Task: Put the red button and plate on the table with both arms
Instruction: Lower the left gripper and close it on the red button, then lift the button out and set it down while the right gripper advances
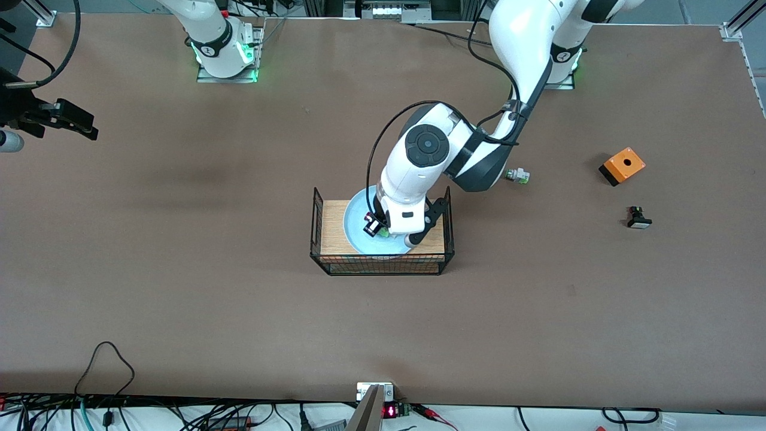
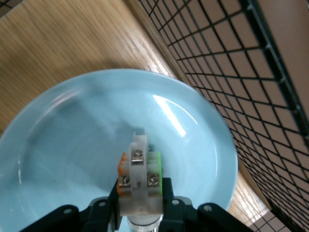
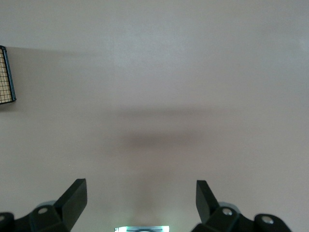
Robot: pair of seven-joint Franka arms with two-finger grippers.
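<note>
1. Nearest the front camera, the brown table (image 1: 179,311) shows a wide bare stretch, with cables along its edge.
2. Farther in, at mid-table, sits a black wire basket (image 1: 381,263) with a wooden floor. Its mesh wall (image 2: 251,96) also shows in the left wrist view.
3. Inside the basket lies the plate (image 1: 354,224), round, shallow and light blue, flat on the wooden floor. Its raised rim (image 2: 212,121) shows clearly in the left wrist view.
4. Reaching down into the basket over the plate is the left gripper (image 1: 383,230). Its fingers (image 2: 166,191) are closed on the red button (image 2: 140,181), of which the white body with orange and green sides and screws shows; the red cap cannot be seen. Whether the button touches the plate cannot be told.
5. Toward the left arm's end of the table, a small black part with a pale cap (image 1: 638,218) rests on the table, well apart from the basket.
6. Farther from the camera than that lie an orange box with a hole (image 1: 622,166) and, closer to the basket, a green-capped white part (image 1: 517,176).
7. At the right arm's end, the right gripper (image 1: 66,123) waits above bare table, its fingers (image 3: 72,198) spread wide with nothing between them.
</note>
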